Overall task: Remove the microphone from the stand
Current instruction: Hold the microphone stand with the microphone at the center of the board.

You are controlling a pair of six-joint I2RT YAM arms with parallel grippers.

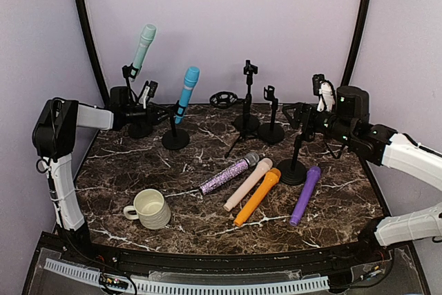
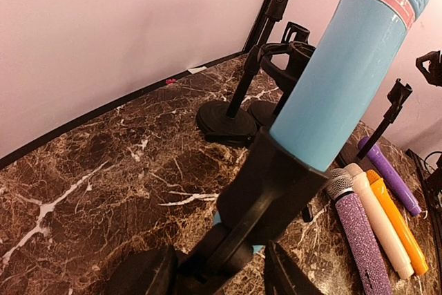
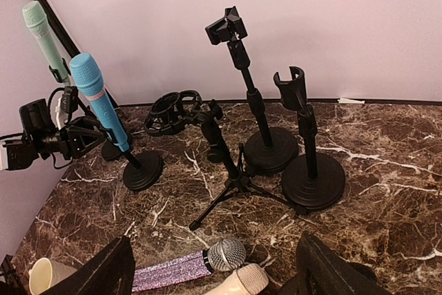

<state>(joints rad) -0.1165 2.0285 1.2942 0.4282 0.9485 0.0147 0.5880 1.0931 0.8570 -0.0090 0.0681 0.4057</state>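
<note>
Toward ten o'clock on the marble desk (image 1: 117,170): blue microphone (image 1: 188,86), seated in the clip of a black round-base stand (image 1: 175,138), head tilted up toward one o'clock. Not yet out of the clip. Left jaws at nine o'clock of that stand, level with the microphone's lower end. Partly open, one fingertip (image 2: 141,274) either side of the clip joint in the left wrist view, not clamped on it. Contact with the clip: cannot tell. Just behind, at eleven o'clock: mint-green microphone (image 1: 143,45) on a second stand, leaning the same way.

Right jaws at three o'clock of the desk, spread wide, nothing between the fingertips (image 3: 103,271). Face the back row of empty stands. At twelve o'clock: tripod stand (image 1: 238,136) with shock mount, tall clamp stand (image 1: 248,98), shorter clip stand (image 1: 271,112). One more empty stand (image 1: 293,164) just in front of the right jaws.

Centre to four o'clock, lying loose side by side: glittery purple microphone (image 1: 226,175), pale pink microphone (image 1: 248,183), orange microphone (image 1: 257,197), purple microphone (image 1: 305,195). Pink and orange touching. Cream mug (image 1: 148,208) at seven o'clock, upright, well apart from the rest.
</note>
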